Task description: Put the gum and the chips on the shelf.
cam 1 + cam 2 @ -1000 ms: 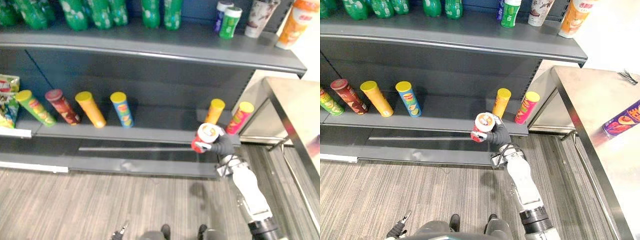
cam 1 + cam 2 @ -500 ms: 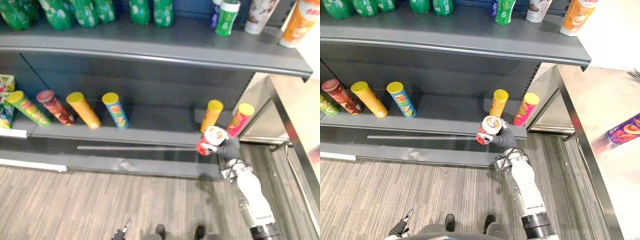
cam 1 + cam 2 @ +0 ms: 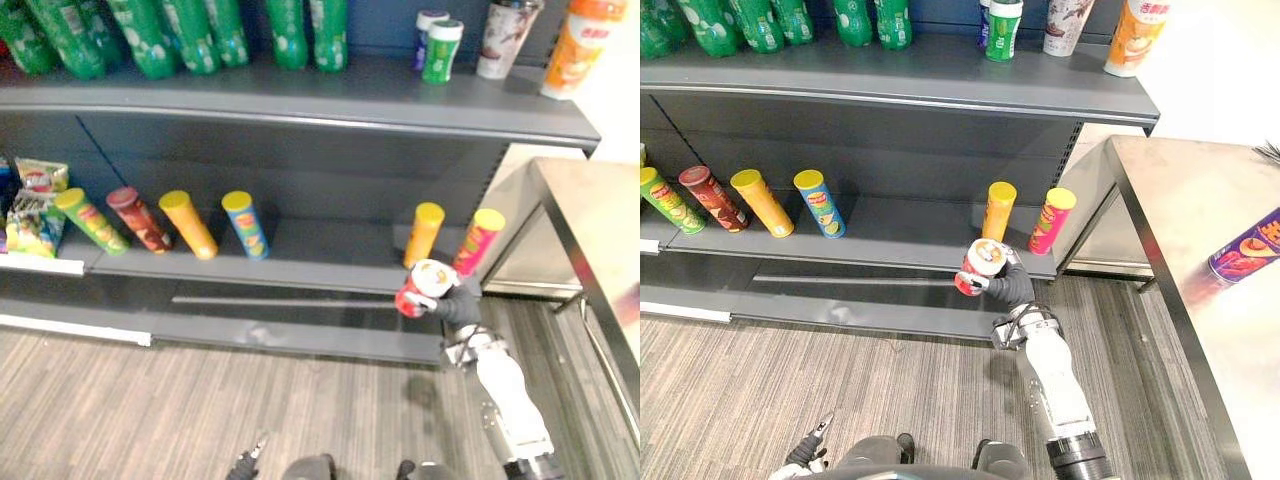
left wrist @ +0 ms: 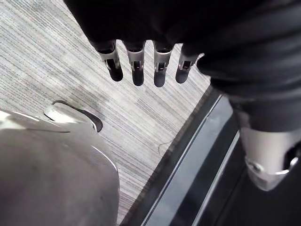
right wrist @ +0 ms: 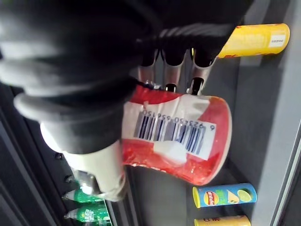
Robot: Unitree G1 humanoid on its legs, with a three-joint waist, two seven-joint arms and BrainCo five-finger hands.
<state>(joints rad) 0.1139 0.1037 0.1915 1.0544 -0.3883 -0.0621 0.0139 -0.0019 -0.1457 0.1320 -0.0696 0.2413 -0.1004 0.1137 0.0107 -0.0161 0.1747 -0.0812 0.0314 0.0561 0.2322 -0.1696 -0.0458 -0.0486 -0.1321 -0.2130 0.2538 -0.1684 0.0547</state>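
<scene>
1. The shelf [image 3: 910, 238] takes up most of both eye views. Its lower board carries upright chip tubes, with a bare stretch between the blue tube [image 3: 820, 203] and the yellow tube [image 3: 998, 210]. A pink tube [image 3: 1052, 218] stands just beside the yellow one.
2. The tabletop [image 3: 1185, 190] lies to the robot's right. A purple tube [image 3: 1245, 245] stands upright there, its end cut off by the frame edge.
3. The right hand [image 3: 1010, 285] is curled round the red gum tub [image 3: 980, 265]. It holds the tub tilted, lid towards the head camera, at the front edge of the lower board just before the yellow tube. Whether the base touches the board cannot be told.
4. The tub looks like a light, stiff, waisted one with smooth, rather slippery sides and a wide white lid. A wrap round the middle of the tub suits it best, with a gentle set-down on its base.
5. The left hand [image 4: 141, 66] hangs over the floor [image 4: 56, 56], fingers straight and carrying nothing.
6. The small tubs [image 3: 1002, 18] on the top board may be gum, but they are too small to tell.
</scene>
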